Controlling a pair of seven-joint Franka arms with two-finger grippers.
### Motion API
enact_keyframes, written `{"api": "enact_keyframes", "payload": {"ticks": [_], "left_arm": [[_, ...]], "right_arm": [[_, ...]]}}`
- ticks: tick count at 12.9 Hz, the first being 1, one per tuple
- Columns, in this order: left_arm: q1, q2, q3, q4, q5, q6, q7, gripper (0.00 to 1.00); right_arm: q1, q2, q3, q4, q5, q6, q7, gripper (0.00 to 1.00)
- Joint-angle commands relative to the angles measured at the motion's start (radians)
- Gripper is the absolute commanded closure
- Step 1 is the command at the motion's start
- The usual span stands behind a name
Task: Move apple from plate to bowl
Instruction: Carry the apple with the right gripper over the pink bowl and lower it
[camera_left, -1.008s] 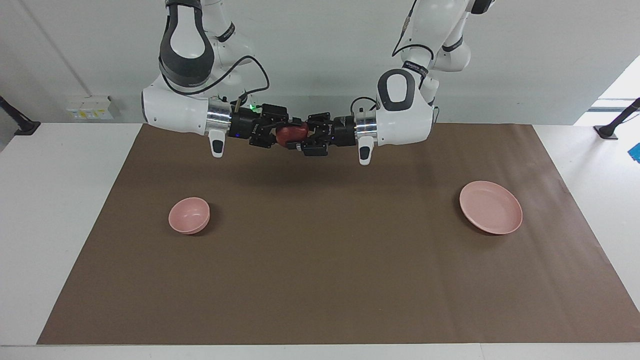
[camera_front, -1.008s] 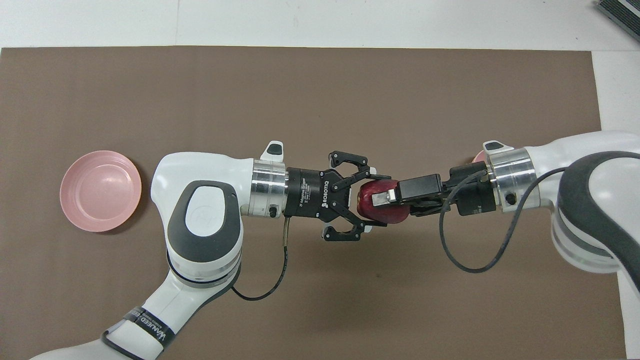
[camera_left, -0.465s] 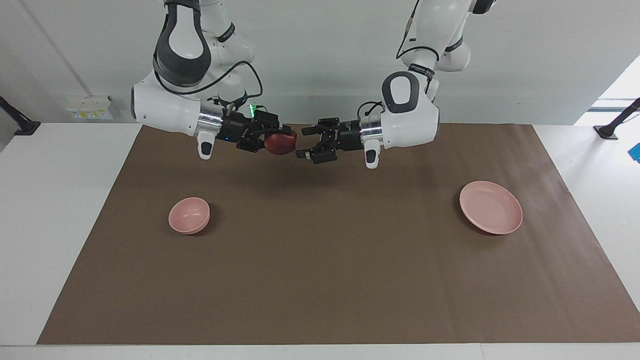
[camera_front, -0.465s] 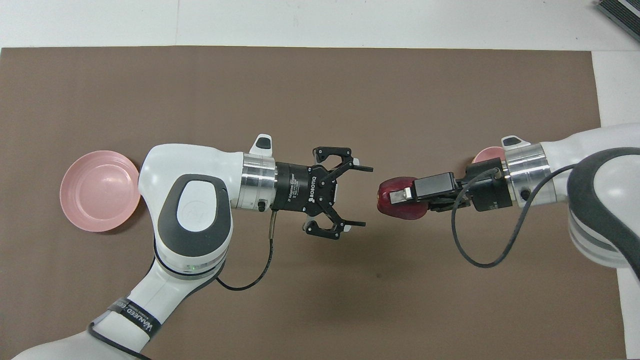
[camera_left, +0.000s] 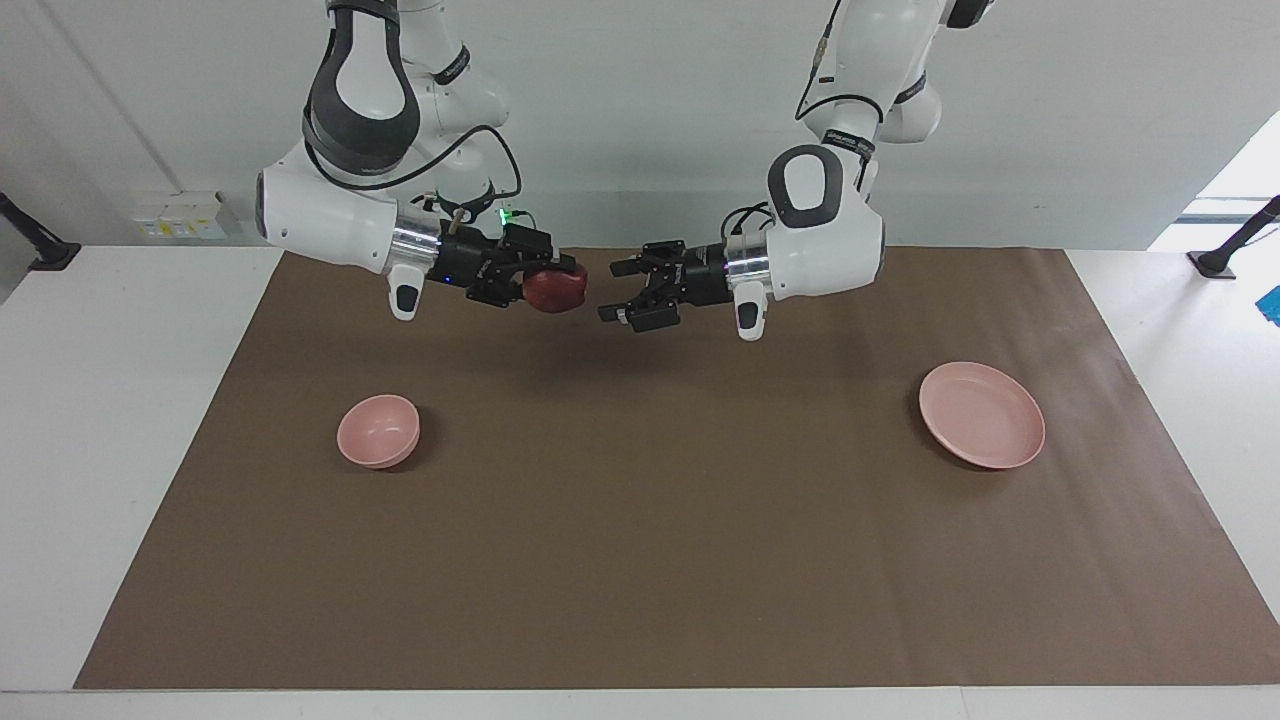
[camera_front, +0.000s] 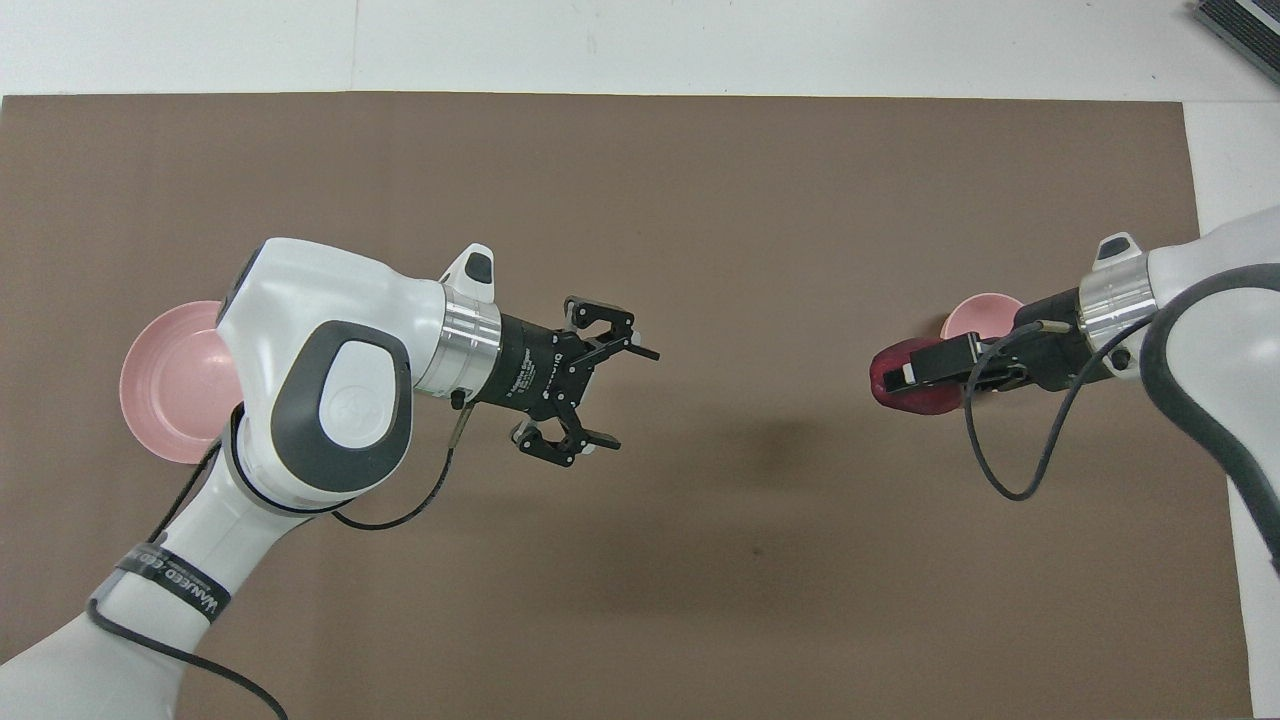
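Apple (camera_left: 556, 289): firm, smooth, round, prone to rolling; best gripped across its widest girth. Held aloft over the brown mat by the right gripper (camera_left: 553, 282), clamped. Left gripper (camera_left: 612, 290): jaws spread, empty. Bowl (camera_left: 378, 430) awaits.

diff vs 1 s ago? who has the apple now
The left end effector let go of the apple, opened, and drew back toward the plate. The right end effector, shut on the apple throughout, carried it toward the right arm's end of the table; in the overhead view it now overlaps the bowl. Bowl, plate and brown mat did not move.
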Motion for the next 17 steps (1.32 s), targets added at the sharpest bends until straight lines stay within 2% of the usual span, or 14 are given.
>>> {"api": "enact_keyframes", "payload": {"ticks": [1,4,6,9,12,14,17], "left_arm": [[0.046,-0.010,-0.004,-0.014,0.154,-0.050,0.126,0.00],[0.055,-0.010,-0.004,-0.014,0.362,-0.051,0.199,0.00],[0.070,-0.011,-0.003,-0.014,0.479,-0.067,0.267,0.00],[0.136,-0.019,-0.003,-0.013,0.642,-0.120,0.455,0.00],[0.175,-0.031,-0.003,0.000,0.796,-0.139,0.594,0.00],[0.187,-0.048,-0.001,0.006,0.805,-0.145,0.650,0.00],[0.240,-0.059,-0.001,0.052,0.844,-0.185,0.756,0.00]], "right_arm": [[0.008,0.040,0.011,0.048,-0.205,0.043,-0.009,1.00],[0.037,0.103,0.015,0.097,-0.500,0.094,-0.029,1.00],[0.055,0.145,0.015,0.136,-0.621,0.179,-0.027,1.00],[0.104,0.185,0.015,0.120,-0.842,0.244,-0.018,1.00],[0.107,0.197,0.015,0.050,-0.980,0.293,-0.013,1.00],[0.104,0.208,0.015,0.028,-1.057,0.307,-0.012,1.00],[0.095,0.218,0.015,0.010,-1.062,0.351,-0.004,1.00]]}}
